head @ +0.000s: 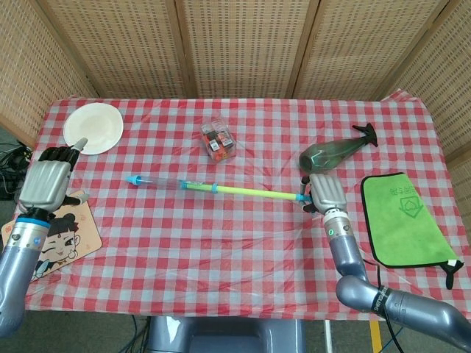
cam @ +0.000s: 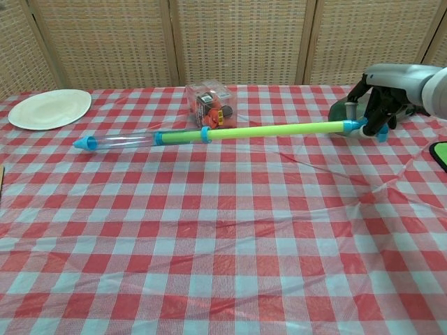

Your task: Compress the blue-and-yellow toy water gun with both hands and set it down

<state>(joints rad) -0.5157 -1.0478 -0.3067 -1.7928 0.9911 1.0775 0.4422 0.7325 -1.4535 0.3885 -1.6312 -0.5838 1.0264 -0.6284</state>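
Observation:
The toy water gun [head: 213,189] has a clear barrel with a blue tip [head: 132,179] and a long yellow-green rod pulled far out. My right hand [head: 326,193] grips its blue handle end and holds it level above the checked cloth. In the chest view the gun [cam: 209,134] spans from the tip [cam: 85,144] to my right hand [cam: 380,105]. My left hand [head: 48,184] hovers at the table's left edge, well left of the tip, with its fingers apart and nothing in it. The chest view does not show it.
A white plate [head: 93,127] lies at the back left. A clear box of small items [head: 218,140] stands behind the gun. A dark green bottle [head: 335,152] lies near my right hand, a green cloth [head: 403,218] to its right. A cartoon mat [head: 55,235] lies under my left arm.

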